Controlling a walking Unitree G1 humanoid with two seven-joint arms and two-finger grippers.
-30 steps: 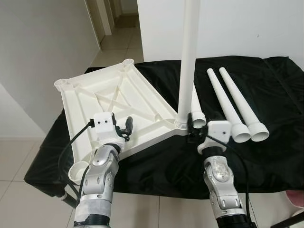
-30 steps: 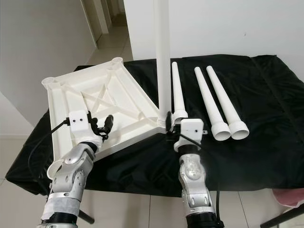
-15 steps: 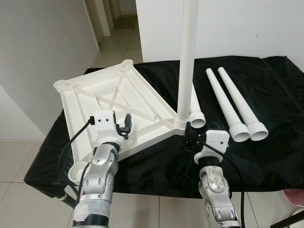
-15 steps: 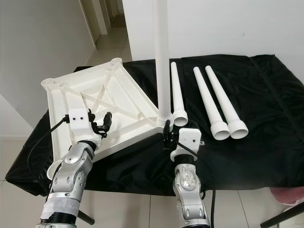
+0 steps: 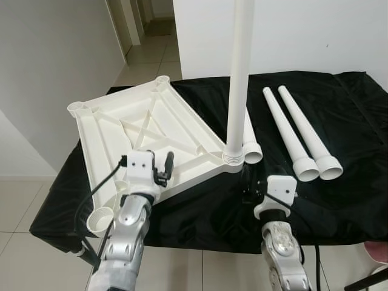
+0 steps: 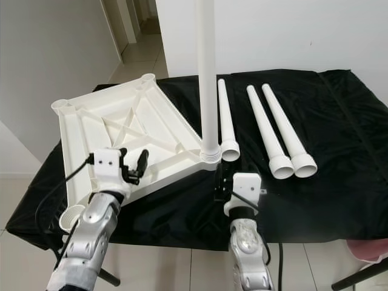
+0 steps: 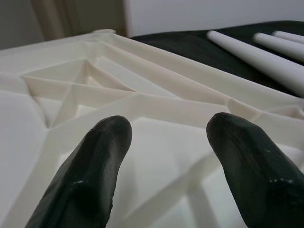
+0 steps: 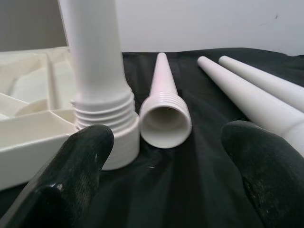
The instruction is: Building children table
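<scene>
Beside upright leg [image 5: 238, 79], right gripper [image 5: 247, 187] agape

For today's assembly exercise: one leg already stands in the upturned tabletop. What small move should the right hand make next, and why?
Probably reach forward to the nearest loose leg. The right hand is open, close behind that leg's threaded end, and the tabletop has three sockets unfilled, with one upright leg fitted.

Left pincer [image 7: 164, 156], fingers spread, hovers over the ribbed tabletop [image 7: 156, 102].
</scene>
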